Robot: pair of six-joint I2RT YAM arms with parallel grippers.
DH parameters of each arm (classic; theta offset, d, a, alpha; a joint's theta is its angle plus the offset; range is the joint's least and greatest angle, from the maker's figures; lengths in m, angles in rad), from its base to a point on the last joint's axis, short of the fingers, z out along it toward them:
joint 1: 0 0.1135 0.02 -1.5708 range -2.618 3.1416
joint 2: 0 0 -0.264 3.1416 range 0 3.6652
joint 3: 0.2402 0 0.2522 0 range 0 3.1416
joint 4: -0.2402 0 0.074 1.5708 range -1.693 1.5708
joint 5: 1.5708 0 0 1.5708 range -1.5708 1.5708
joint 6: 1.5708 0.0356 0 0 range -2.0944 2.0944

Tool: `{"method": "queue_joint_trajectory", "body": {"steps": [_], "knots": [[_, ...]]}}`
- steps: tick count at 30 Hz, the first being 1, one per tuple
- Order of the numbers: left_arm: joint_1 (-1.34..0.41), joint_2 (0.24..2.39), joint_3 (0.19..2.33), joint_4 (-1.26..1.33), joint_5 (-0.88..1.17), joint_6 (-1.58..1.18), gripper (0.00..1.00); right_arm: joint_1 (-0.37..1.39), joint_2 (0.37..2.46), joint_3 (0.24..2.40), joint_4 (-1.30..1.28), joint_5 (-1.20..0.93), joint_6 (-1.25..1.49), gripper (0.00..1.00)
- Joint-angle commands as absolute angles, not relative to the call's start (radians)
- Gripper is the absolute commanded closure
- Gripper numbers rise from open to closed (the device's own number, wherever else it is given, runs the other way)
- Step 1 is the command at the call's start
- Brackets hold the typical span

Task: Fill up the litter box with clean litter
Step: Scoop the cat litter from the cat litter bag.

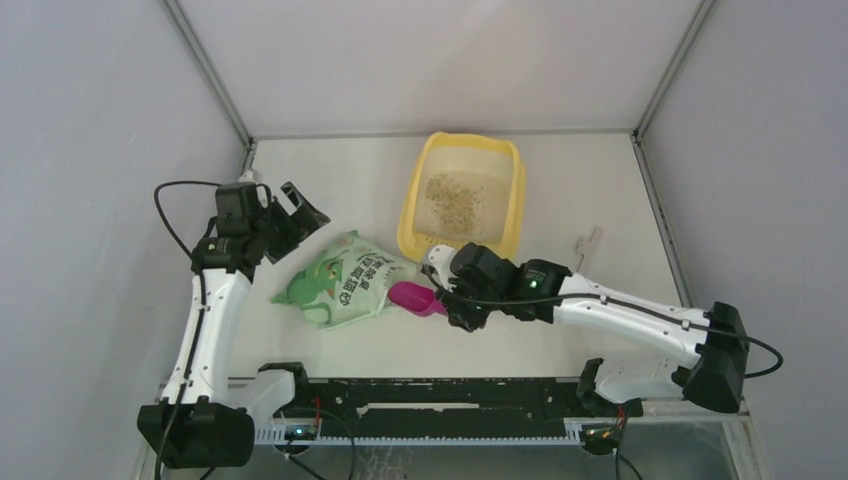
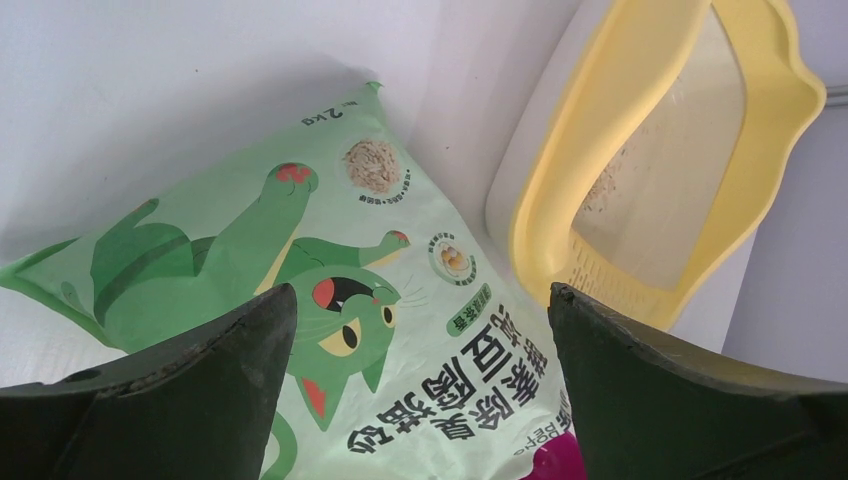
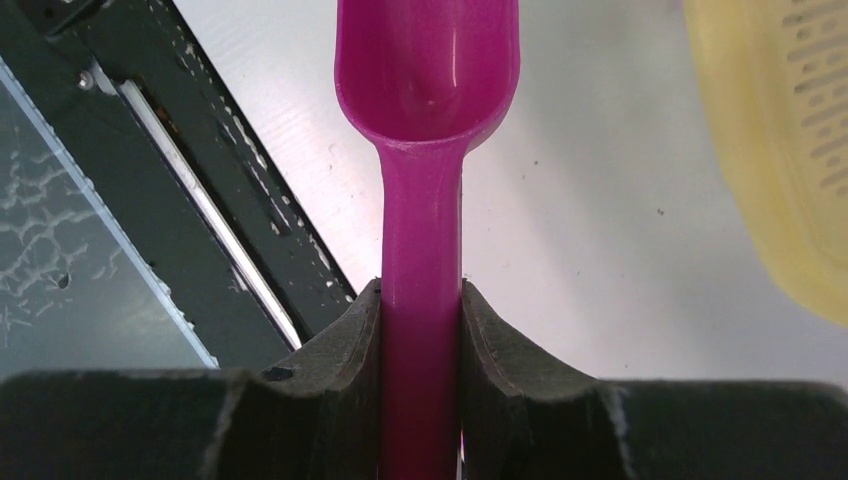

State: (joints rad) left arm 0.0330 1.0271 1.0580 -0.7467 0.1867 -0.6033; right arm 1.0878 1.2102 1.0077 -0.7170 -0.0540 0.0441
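Clamping the right pincer [image 3: 420, 292] on the handle of the magenta scoop [image 3: 427, 90], both pads pressing the handle's sides, bowl pointing left and showing empty. Holding that scoop low over the table [image 1: 620, 200], bowl just beside the right end of the light green litter bag [image 1: 345, 282] and near the grille end of the litter box [image 1: 409, 212]. Hovering the left pincer [image 2: 420, 300] above the far side of the bag, jaws standing wide apart and gripping nothing. Locating the litter box upright at the far middle of the table, beyond bag and scoop, carrying only a thin, patchy scatter of clean litter [image 1: 455, 195] on its floor, with much pale floor showing through. Judging the step in hand as loading the scoop for a further trip, with filling well short of done. Calling next for steering the bowl to the bag's opening, not plainly visible in any view, so confirming its position first. Then digging in shallowly, lifting level, swinging over the yellow rim and tipping inside the walls. Probably needing the left pincer for pinching and steadying the bag, guarding against limp film sliding away under a push from the scoop. Watching for granules spilling onto the table during the carry.
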Motion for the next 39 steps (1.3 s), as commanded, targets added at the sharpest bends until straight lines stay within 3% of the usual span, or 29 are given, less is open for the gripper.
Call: {"method": "queue_joint_trajectory", "body": {"steps": [1,9,18,23,29,39], "knots": [[0.035,1.035,1.023,-0.691,0.179,-0.607,0.0,1.076,1.325,1.172,-0.717,-0.078,0.003,1.0],[0.035,1.061,1.01,-0.678,0.169,-0.604,0.0,1.007,1.693,1.509,-0.916,-0.122,0.002,1.0],[0.035,1.086,0.989,-0.654,0.161,-0.604,0.0,1.047,1.782,1.628,-1.142,-0.095,0.016,1.0],[0.035,1.104,0.976,-0.65,0.148,-0.601,0.0,1.045,1.993,1.877,-1.264,-0.052,0.032,1.0],[0.035,1.114,0.961,-0.647,0.125,-0.595,0.0,1.045,2.172,2.079,-1.238,-0.079,0.079,1.0],[0.035,1.125,0.948,-0.649,0.113,-0.585,0.0,1.036,2.195,1.972,-1.017,-0.097,0.149,1.0]]}}
